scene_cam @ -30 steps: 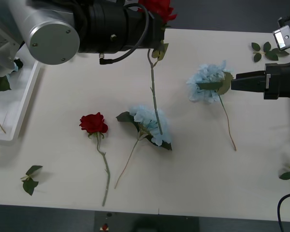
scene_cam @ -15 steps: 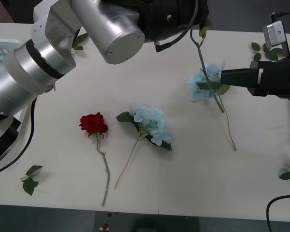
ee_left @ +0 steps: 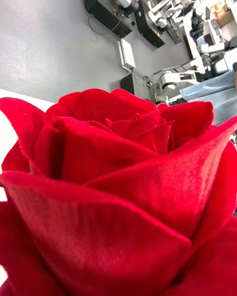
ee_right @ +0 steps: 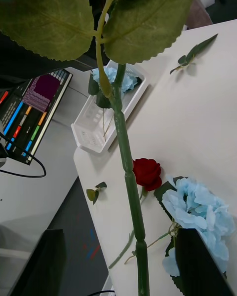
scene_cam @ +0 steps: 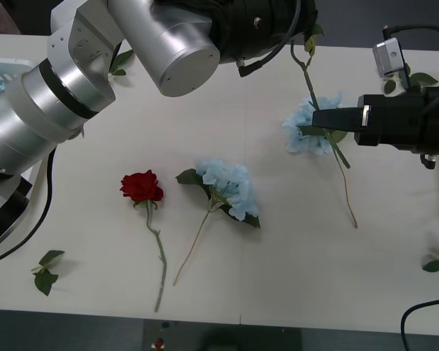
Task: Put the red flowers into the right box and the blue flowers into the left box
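The red rose being carried hangs in the air over the far right part of the surface: its bloom (ee_left: 118, 187) sits right in front of the left wrist camera, and its thin green stem (scene_cam: 318, 102) slants down across a blue flower (scene_cam: 301, 135) lying below. The left arm (scene_cam: 168, 44) reaches across from the other side to hold it up. The left pincer (scene_cam: 301, 29) grips the stem, shut just below the bloom.

The right pincer (scene_cam: 316, 117) is level with the mid-stem, its black fingers spread, with the stem passing between them and not yet pinched. It looks like a handover toward the right box.

The rose should be very light. Its stem looks wiry and knobbly, stiff enough to hold its line but likely to swing, while the cloth petals crush easily – so the bare stem below the leaves is the place to close on.

A second red rose (scene_cam: 141, 186) and another blue flower (scene_cam: 230, 186) lie apart on the surface. The left box (ee_right: 86, 128) at the far left already holds blue blooms.
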Controlling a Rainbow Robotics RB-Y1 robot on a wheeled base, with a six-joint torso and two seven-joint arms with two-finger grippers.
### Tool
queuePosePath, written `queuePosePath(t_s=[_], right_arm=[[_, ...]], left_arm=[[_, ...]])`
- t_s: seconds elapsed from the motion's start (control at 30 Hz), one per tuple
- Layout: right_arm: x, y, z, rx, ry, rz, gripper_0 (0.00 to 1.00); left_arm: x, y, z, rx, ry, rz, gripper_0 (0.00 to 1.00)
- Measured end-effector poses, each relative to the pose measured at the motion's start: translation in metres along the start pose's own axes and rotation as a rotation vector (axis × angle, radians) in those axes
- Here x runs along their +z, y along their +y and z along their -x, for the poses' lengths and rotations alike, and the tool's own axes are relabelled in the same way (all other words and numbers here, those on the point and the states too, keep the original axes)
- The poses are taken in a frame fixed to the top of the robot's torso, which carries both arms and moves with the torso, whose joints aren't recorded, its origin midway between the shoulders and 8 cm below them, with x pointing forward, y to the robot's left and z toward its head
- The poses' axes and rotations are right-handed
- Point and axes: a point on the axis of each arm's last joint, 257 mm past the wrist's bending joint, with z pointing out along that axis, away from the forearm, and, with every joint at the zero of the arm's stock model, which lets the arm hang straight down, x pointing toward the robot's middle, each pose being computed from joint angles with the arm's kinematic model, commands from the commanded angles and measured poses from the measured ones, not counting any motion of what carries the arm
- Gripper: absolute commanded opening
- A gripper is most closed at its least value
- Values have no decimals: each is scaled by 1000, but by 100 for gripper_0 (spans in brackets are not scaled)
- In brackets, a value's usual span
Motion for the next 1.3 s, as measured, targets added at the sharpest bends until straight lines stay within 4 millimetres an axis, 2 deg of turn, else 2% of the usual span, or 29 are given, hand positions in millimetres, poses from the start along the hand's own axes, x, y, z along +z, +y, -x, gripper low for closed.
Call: queuePosePath(t_s=[0.53, 0.57, 0.63, 0.67, 0.73, 0.83, 1.17, 1.3], right_arm=[[0, -2, -1, 21, 2, -7, 0], [0, -2, -1, 21, 2, -7, 0], [0, -2, -1, 21, 2, -7, 0], [0, -2, -1, 21, 2, -7, 0], [0, -2, -1, 21, 2, -7, 0], [0, -2, 0, 22, 0, -8, 0], [0, -3, 1, 35, -5, -11, 0], [-3, -10, 2, 42, -7, -38, 0]], left_arm=[[0, 1, 3, -2, -10, 4, 1], [0, 1, 3, -3, -10, 4, 9], [0, 1, 3, -4, -10, 4, 62], [0, 1, 3, -4, -11, 4, 68], [0, 2, 4, 3, -17, 7, 100], [-1, 3, 11, 38, -46, 16, 100], [-1, -6, 8, 23, -43, 0, 100], [0, -6, 8, 22, -43, -1, 100]])
